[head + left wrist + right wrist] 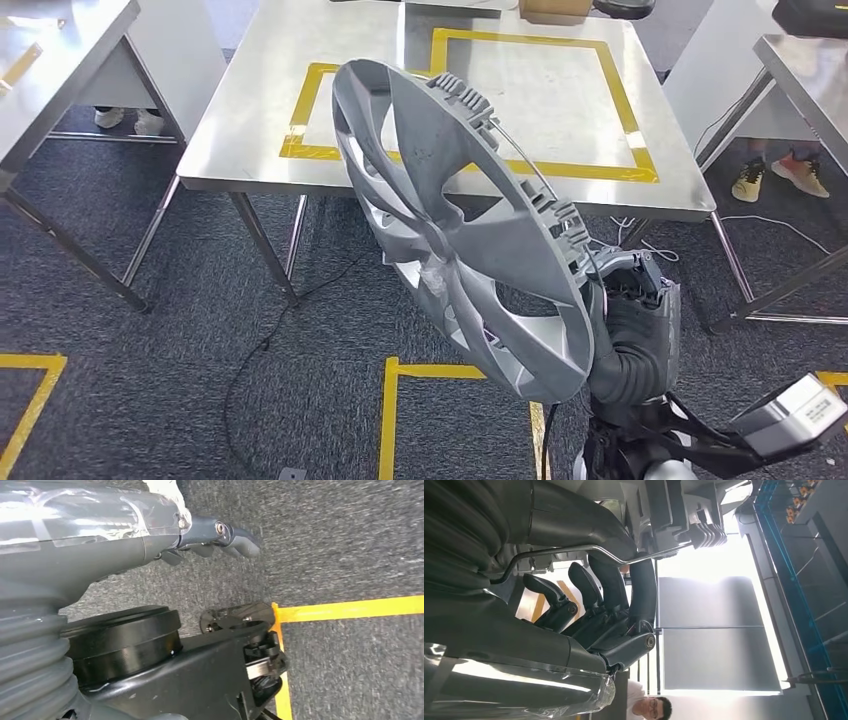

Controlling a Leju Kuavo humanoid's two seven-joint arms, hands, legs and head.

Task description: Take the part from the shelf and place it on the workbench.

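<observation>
I see the big grey wheel cover (465,225) in the middle of the head view. It is tilted up on its edge, in front of the shiny metal workbench (250,130) at the top of the frame. My right hand (632,290) holds the cover by its rim at the lower right. In the right wrist view, my dark fingers (611,587) curl around the rim and its thin wire ring (574,550). My left hand (215,537) hangs over the grey carpet (345,535), near a yellow tape line (350,609). Its fingers are nearly straight and hold nothing. Yellow tape (545,165) makes a square on the workbench.
</observation>
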